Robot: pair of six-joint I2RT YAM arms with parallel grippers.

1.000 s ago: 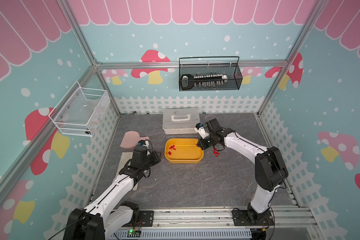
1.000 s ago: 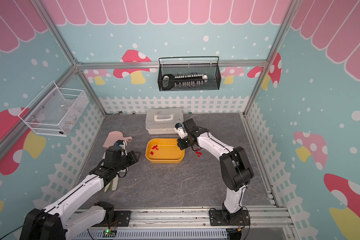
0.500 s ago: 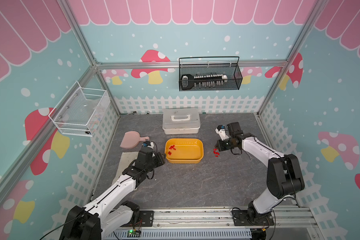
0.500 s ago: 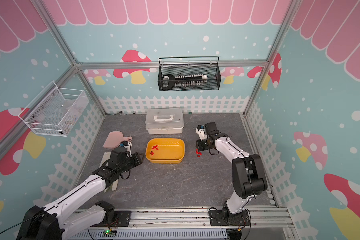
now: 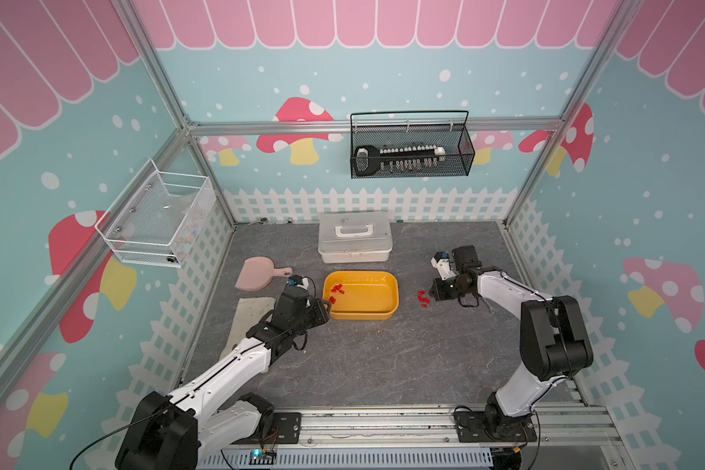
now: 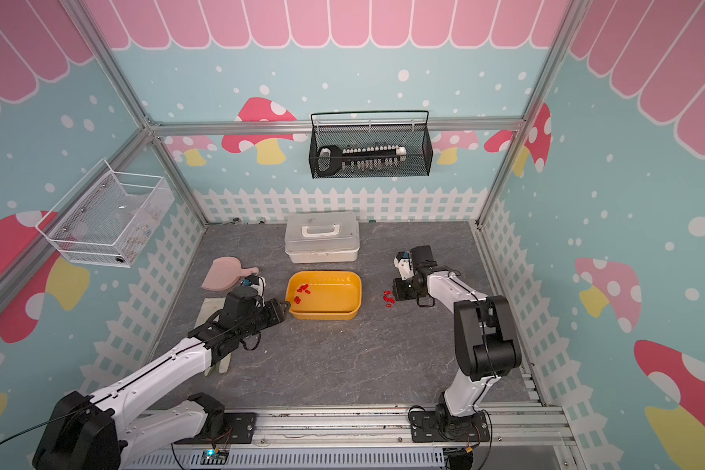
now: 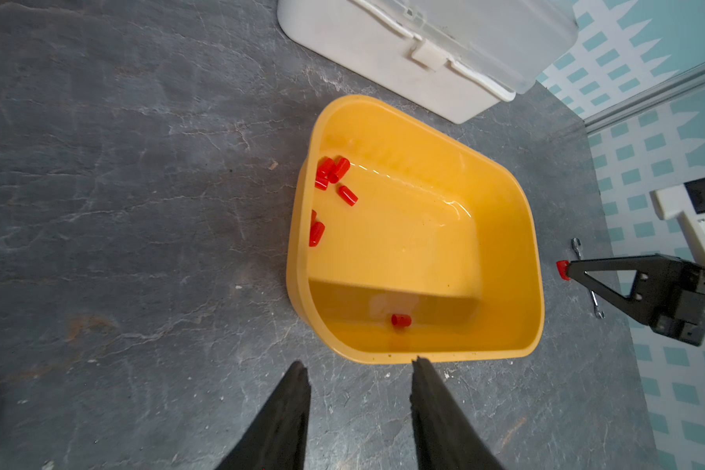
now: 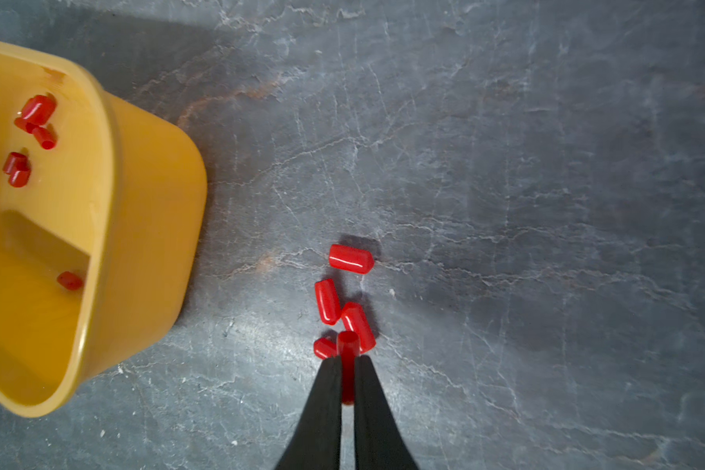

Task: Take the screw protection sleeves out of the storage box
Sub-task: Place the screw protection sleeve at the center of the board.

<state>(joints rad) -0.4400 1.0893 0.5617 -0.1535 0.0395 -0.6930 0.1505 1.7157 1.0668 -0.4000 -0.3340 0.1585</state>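
Your two top views sit high at the front, side by side, angled down and back. Both take in the whole table, both arms and the rear wall, from far off. The left wrist cam looks close past the left gripper into the storage box. The right wrist cam sits closer still, looking past the right gripper at the table. Both wrist views share part of the box and the screw protection sleeves in it.
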